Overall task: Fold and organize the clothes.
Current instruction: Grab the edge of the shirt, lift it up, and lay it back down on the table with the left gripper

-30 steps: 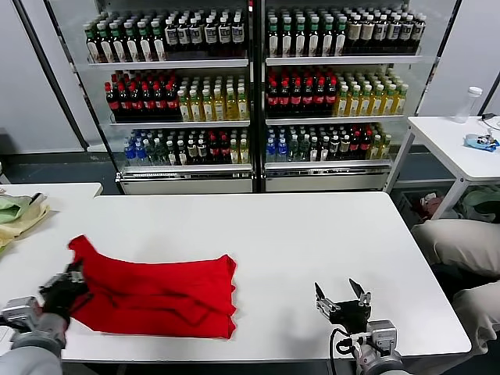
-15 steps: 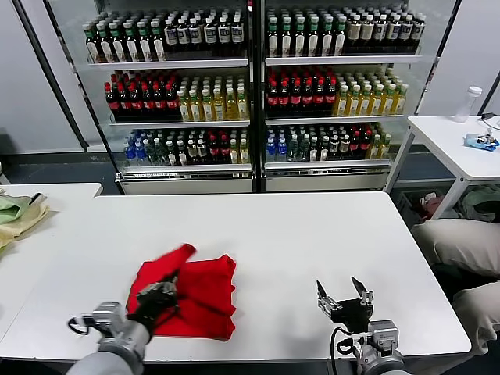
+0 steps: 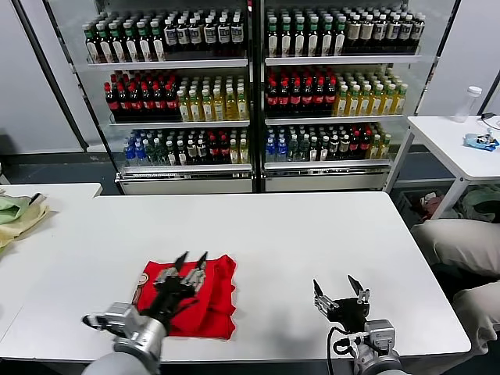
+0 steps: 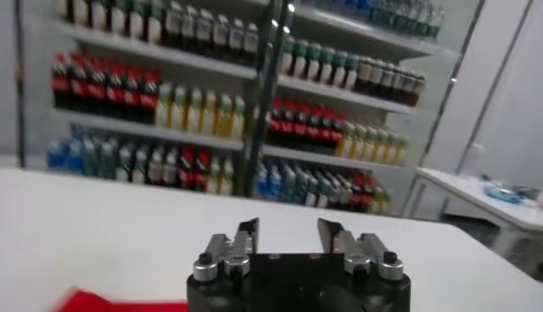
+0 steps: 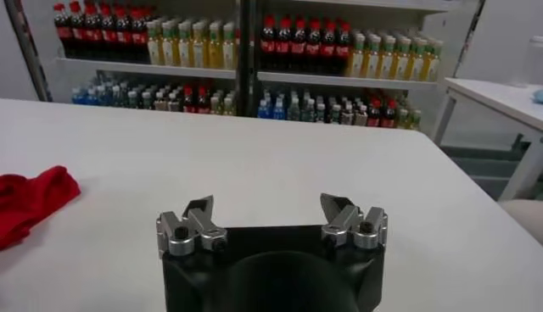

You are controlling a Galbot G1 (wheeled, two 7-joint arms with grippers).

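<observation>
A bright red T-shirt [image 3: 205, 301] lies folded into a small bundle on the white table [image 3: 266, 234], near the front, left of centre. A bit of its print shows at its left edge. My left gripper [image 3: 191, 260] is open and empty, well above the bundle's top. A red edge shows in the left wrist view [image 4: 85, 301]. My right gripper [image 3: 338, 285] is open and empty near the front edge, right of the shirt. The shirt also shows in the right wrist view [image 5: 30, 199].
A drinks cooler [image 3: 250, 94] full of bottles stands behind the table. A side table [image 3: 23, 211] with light cloths is at the left. A person in beige trousers [image 3: 461, 250] sits at the right, by another white table [image 3: 457, 144].
My left gripper carried the shirt's left part over to the right, folding it into a small bundle, then let go and opened. The right arm barely moved.
</observation>
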